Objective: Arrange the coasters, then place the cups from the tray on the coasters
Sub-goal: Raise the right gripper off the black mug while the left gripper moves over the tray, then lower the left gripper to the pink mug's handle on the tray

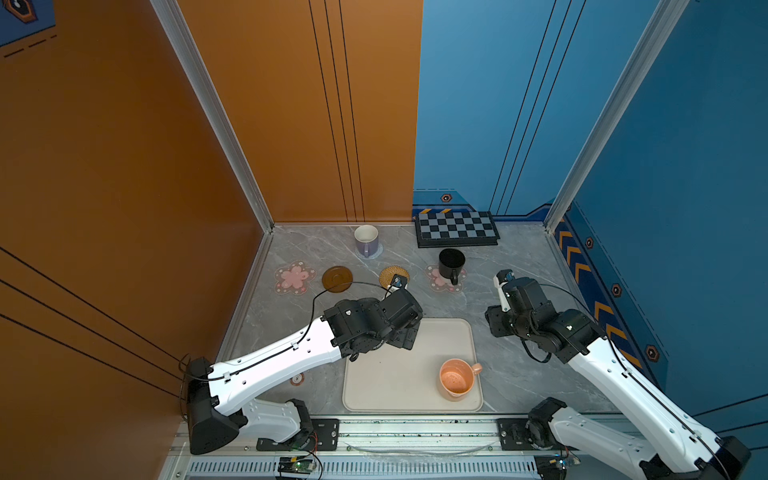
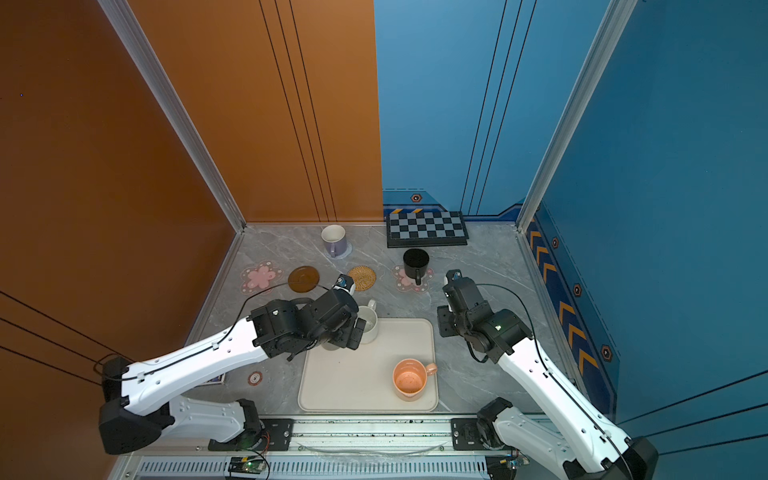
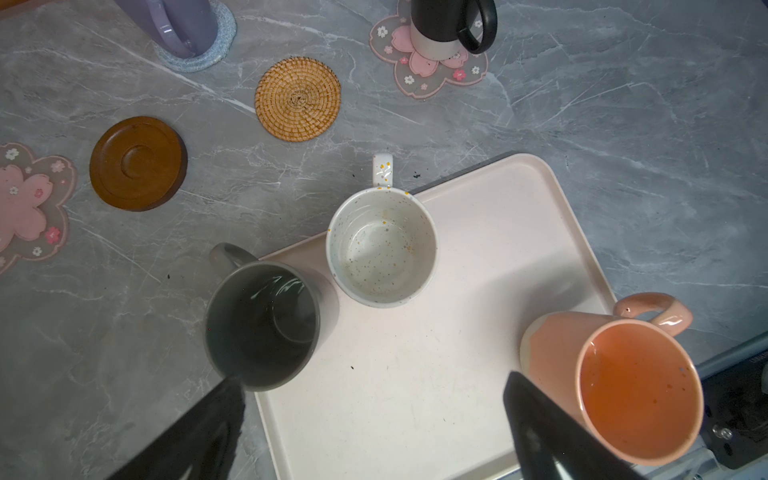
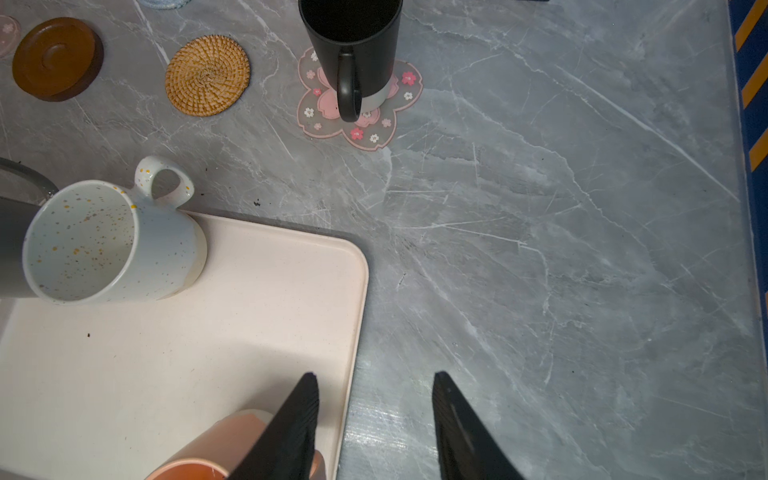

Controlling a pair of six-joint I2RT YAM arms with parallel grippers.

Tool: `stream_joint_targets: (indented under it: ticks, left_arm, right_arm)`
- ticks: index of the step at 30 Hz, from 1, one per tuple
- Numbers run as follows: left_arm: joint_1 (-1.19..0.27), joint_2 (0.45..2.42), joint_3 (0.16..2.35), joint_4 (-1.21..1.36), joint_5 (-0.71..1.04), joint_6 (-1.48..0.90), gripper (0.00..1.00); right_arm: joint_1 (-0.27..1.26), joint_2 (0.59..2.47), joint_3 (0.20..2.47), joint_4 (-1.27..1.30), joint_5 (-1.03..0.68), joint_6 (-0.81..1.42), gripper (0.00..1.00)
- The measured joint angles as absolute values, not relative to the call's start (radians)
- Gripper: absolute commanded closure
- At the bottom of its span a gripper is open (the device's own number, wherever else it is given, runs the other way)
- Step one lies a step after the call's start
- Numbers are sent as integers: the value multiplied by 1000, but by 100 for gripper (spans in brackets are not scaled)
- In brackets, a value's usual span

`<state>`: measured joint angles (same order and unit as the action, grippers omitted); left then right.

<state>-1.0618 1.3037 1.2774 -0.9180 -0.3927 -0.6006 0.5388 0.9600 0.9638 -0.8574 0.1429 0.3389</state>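
Grey marble table (image 1: 511, 382) carries the tray (image 3: 415, 395), where three cups wait. On it the grey mug (image 3: 262, 328) and the speckled white mug (image 3: 382, 249) stand very close at one corner, and the peach mug (image 3: 636, 390) stands apart. Above them the left gripper (image 3: 374, 378) hangs with fingers spread wide and empty. Over the tray's rim the right gripper (image 4: 374, 376), half spread, also grasps nothing.

The danger is probably this: a finger coming down for one mug may push its neighbour, or tip the grey mug over the rim. Free to receive cups are the rattan coaster (image 3: 297, 99), the brown disc (image 3: 138, 163) and one pink flower coaster (image 3: 29, 203).
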Motion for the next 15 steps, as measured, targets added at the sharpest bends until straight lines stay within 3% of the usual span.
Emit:
stream_joint_targets:
  ticks: [15]
  left_arm:
    - [-1185, 1452, 1349, -924, -393, -629, 2]
  right_arm:
    - [566, 928, 902, -889, 148, 406, 51]
